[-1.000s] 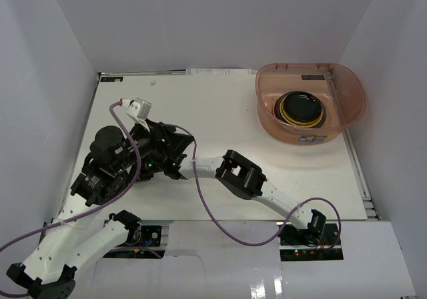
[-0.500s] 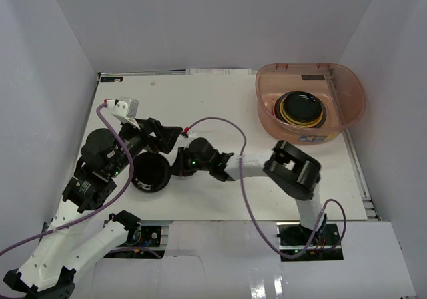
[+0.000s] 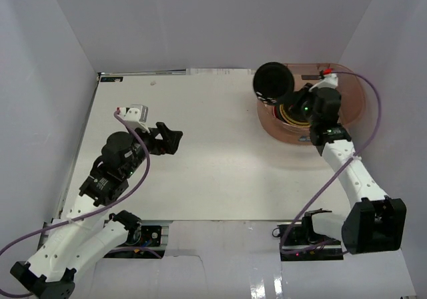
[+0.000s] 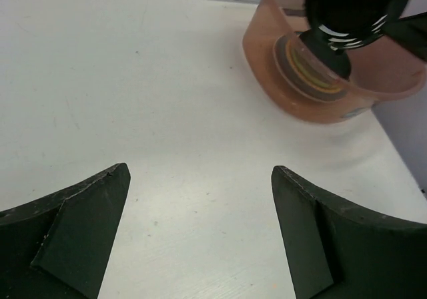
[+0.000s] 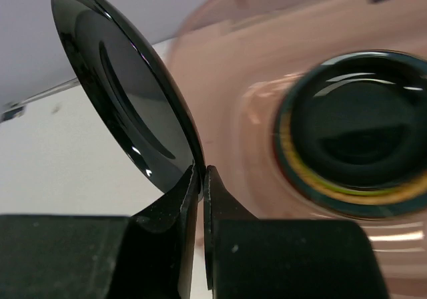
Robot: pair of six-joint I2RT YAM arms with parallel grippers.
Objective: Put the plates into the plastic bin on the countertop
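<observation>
**Item 1: black plate** (image 5: 127, 92)
- Location: in the air at the left rim of the plastic bin (image 3: 287, 132), above the wall, not yet inside.
- Attitude: tilted steeply, almost on edge.
- Held by: the right gripper (image 5: 201, 175), with its fingers drawn narrow on the plate's lower rim, one on each face.

**Item 2: plastic bin**
- Location: far right corner of the countertop (image 3: 220, 172).
- Contents: one stack of plates (image 5: 353, 135) lying flat near the middle of the floor. A dark dish is on top, with gold and green edges showing beneath. The number in the stack cannot be read.

**Item 3: left gripper** (image 3: 172, 140)
- Location: over bare countertop, left of centre and well apart from the bin.
- State: jaws spread wide, nothing between them.

**Step in hand**
- The black plate is being delivered and the carry looks nearly complete, with release not yet made.
- No other plate shows outside the bin, so this is probably the last one.

**Next move calls for**
- Travel right until the plate is over the stack.
- Clear the near wall with the plate's hanging edge.
- Turn the wrist so the plate goes from on-edge to flat.
- Lower the plate close to the top dish, and only then part the fingers.

**Hazards**
- A release at the present tilt would likely drop the plate on its rim, leaving it leaning against the wall or knocking the stack.
</observation>
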